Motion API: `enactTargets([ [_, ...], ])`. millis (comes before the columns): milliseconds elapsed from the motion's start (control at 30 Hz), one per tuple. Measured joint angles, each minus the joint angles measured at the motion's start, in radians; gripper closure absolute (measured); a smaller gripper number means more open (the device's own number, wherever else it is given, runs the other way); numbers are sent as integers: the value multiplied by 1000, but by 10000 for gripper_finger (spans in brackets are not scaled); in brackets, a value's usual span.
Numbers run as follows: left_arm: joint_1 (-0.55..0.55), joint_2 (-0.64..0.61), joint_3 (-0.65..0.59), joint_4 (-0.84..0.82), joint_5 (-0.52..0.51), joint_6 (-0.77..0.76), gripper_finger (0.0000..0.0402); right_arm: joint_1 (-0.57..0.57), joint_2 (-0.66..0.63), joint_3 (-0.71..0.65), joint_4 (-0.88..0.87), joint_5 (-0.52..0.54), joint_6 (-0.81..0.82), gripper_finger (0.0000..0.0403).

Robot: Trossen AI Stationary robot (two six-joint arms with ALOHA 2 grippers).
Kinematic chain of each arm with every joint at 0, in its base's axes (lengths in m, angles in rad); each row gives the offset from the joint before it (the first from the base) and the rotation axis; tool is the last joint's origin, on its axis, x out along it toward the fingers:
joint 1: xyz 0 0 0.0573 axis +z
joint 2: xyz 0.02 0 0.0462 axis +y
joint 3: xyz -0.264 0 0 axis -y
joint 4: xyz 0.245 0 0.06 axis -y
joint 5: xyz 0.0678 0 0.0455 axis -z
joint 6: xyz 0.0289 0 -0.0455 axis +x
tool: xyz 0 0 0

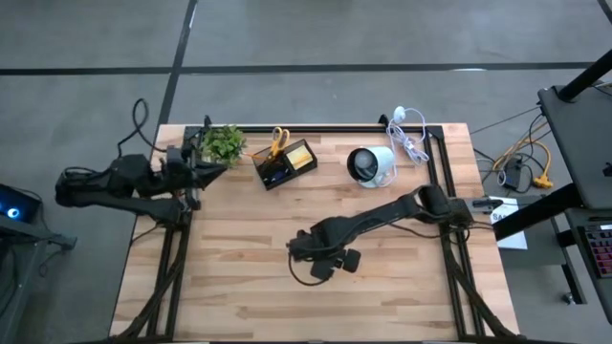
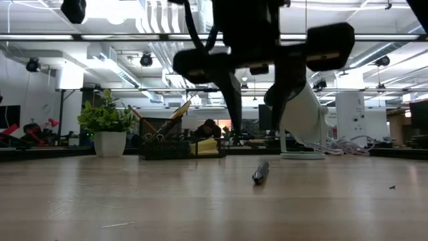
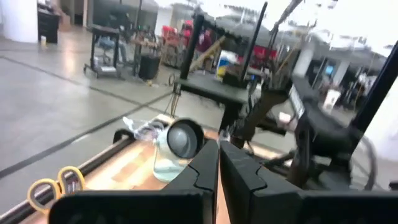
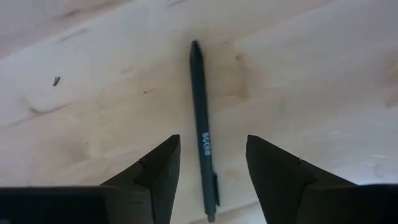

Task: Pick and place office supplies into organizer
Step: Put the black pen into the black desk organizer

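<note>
One pen (image 4: 202, 134) lies flat mid-table | our right gripper (image 4: 211, 165) hangs over it, fingers spread | our left gripper (image 3: 219, 171), pressed together, waits far left by the organizer (image 1: 285, 165).

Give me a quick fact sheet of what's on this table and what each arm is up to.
surface: wooden table
right gripper: open, hanging over the table's middle, fingers either side of a dark pen
pen: lying flat on the wood, not gripped
left gripper: shut, empty, waiting at the table's left edge near the plant
organizer: black tray at the far edge, holding scissors and a yellow sticky-note block
other items: white round device on a stand, white cable
</note>
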Motion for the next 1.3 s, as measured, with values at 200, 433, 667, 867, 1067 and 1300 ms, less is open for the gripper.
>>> enactTargets([
  [200,0,-32,2,7,-13,-1,401,0,30,-40,27,8,-14,236],
  [433,0,-42,0,5,-29,-2,401,-6,31,-94,75,62,-41,257],
  [667,0,-39,0,3,-29,-3,401,-33,31,-149,94,59,-40,275],
  [867,0,-37,0,3,-29,-23,401,-44,28,-168,118,56,-23,283],
  [1067,0,-32,0,-1,-29,-27,401,-45,28,-170,144,55,-25,296],
  [1300,0,-26,0,2,-29,-27,401,-45,26,-184,147,54,-88,334],
])
